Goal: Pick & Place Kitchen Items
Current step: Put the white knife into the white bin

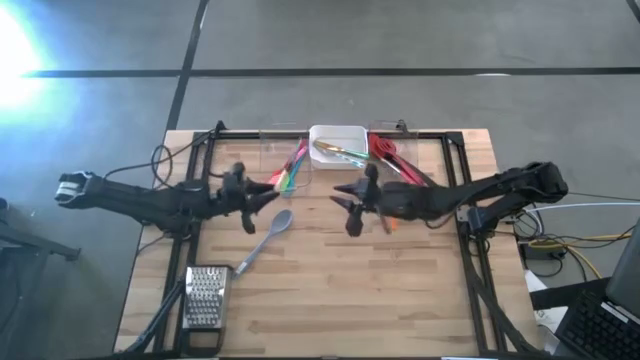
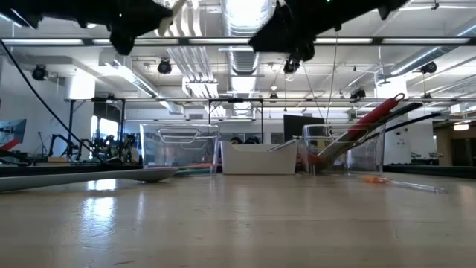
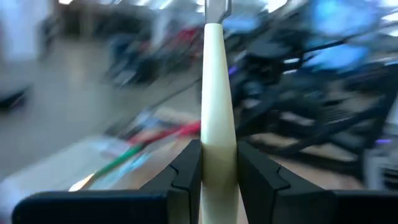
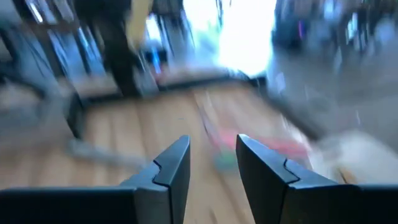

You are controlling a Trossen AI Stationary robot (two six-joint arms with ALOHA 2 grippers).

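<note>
My left gripper (image 1: 258, 193) hovers high over the table's left middle, shut on a cream-handled utensil (image 3: 217, 112) with a metal end (image 3: 217, 9). My right gripper (image 1: 346, 207) hovers over the table's middle, open and empty (image 4: 212, 171). A grey spoon (image 1: 266, 238) lies flat on the table below the left gripper. Coloured utensils lean in a clear container (image 1: 290, 166), red and black ones in another (image 1: 395, 160), and metal and wooden ones lie in a white bin (image 1: 337, 150). My left gripper pinches the cream handle (image 3: 217, 158) between its two fingers (image 3: 186, 171). The handle runs along the fingers and sticks out past their tips. The utensil is lifted clear of the table; in the low view it shows high up (image 2: 175, 13).
A flat metal grater (image 1: 205, 297) lies at the near left. A small orange item (image 1: 389, 226) lies on the table under the right arm. A black frame (image 1: 465, 200) borders the wooden top. Bare wood spans the near half.
</note>
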